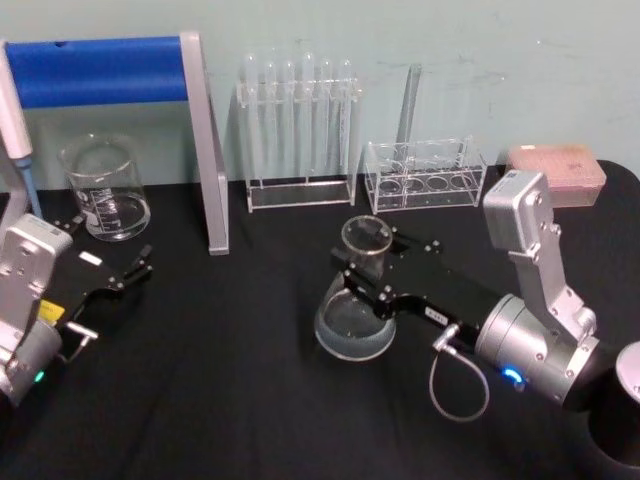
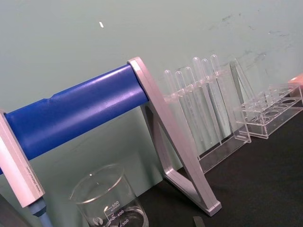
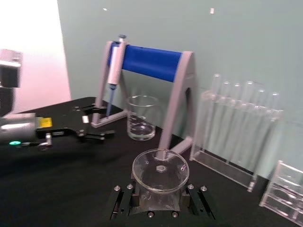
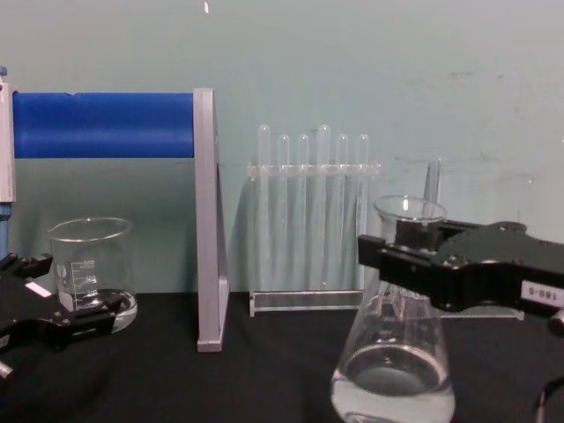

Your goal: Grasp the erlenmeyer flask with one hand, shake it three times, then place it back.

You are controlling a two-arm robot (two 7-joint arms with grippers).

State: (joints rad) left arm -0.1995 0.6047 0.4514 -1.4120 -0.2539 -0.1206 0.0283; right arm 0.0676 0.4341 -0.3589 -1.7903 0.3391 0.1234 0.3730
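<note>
R pincer (image 1: 368, 268) clamped on erlenmeyer flask (image 1: 352, 322) neck, mid table (image 1: 240, 400); L pincer (image 1: 135, 268) spread open at 9 o'clock, nr beaker (image 1: 105, 190).

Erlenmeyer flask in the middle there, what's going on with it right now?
The right end effector has its jaws closed on the neck of the erlenmeyer flask, which holds a little clear liquid. The flask is upright and low over the black table; whether its base touches the table is hard to tell. The left end effector rests open on the left, near the glass beaker, holding nothing.
</note>
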